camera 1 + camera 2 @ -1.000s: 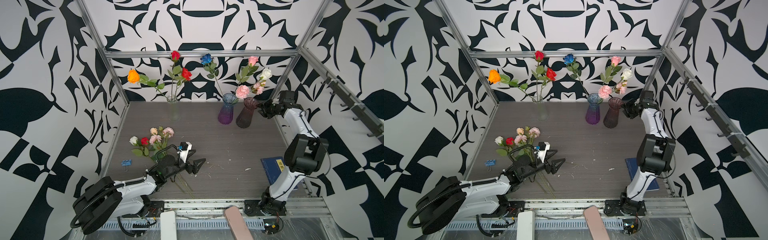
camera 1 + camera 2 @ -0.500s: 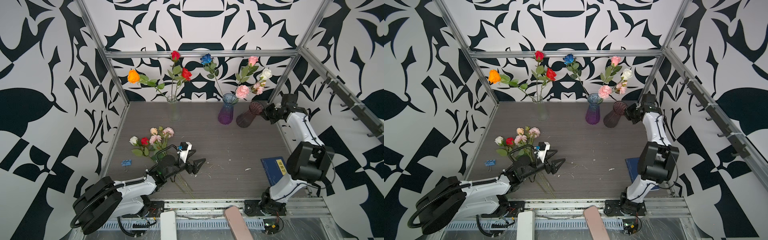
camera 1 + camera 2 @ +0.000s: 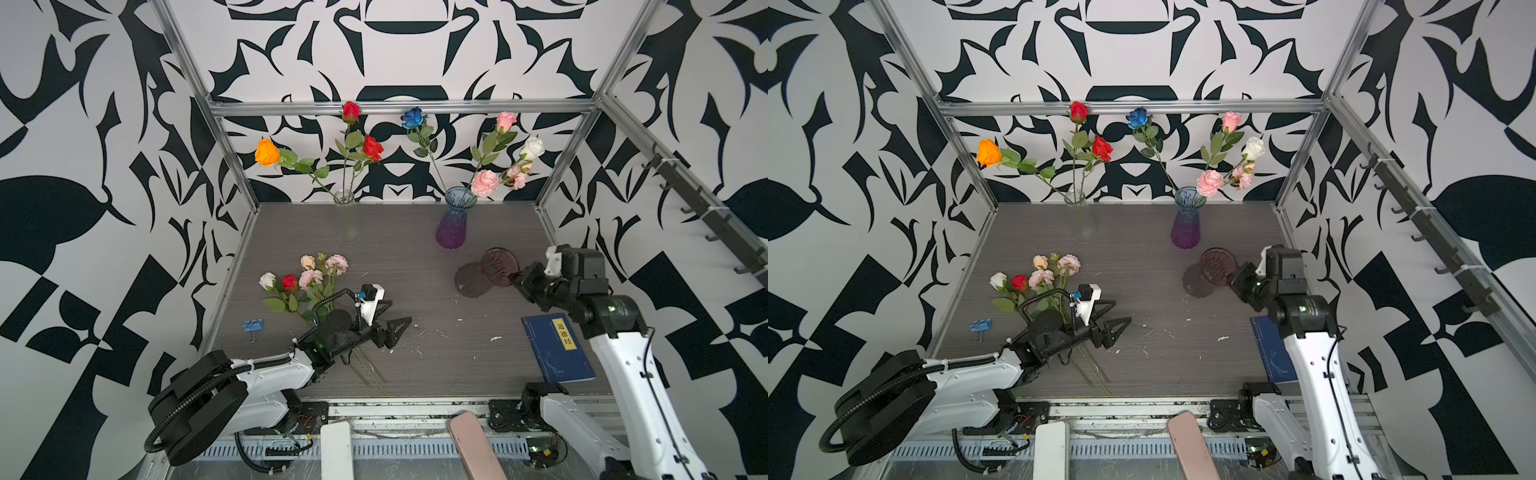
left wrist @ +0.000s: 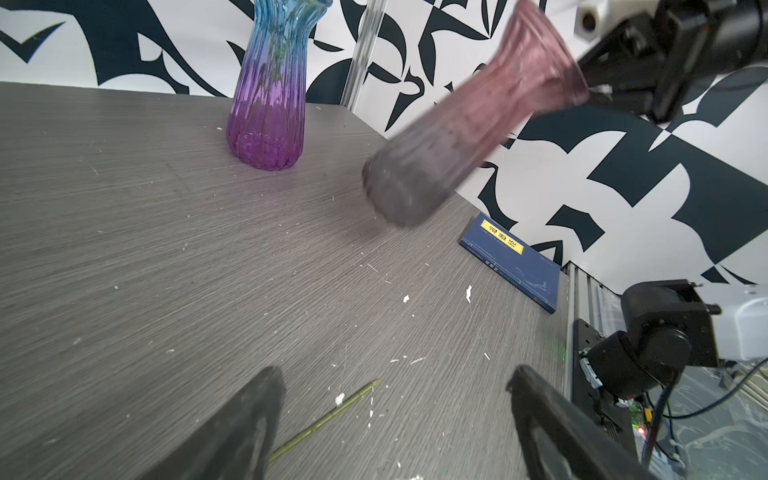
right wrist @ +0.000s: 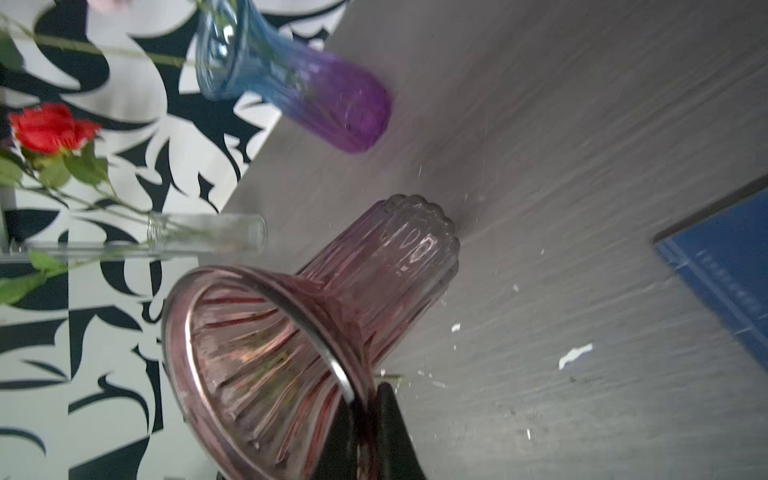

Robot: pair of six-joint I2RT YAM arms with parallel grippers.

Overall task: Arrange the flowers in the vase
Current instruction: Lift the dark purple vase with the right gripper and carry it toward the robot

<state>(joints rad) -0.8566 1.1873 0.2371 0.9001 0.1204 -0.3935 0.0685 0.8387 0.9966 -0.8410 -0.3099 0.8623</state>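
Right jaws on ribbed glass vase (image 5: pixel 382 266)

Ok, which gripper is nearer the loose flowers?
Left. The left gripper is open by the stems of the flowers; the right gripper is well off to their right, shut on the plum vase.

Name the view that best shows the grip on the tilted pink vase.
Right wrist: the pink vase fills the picture, its rim pinched between the right jaws. The left wrist view shows it side-on and blurred; both top views show it small, tilted.
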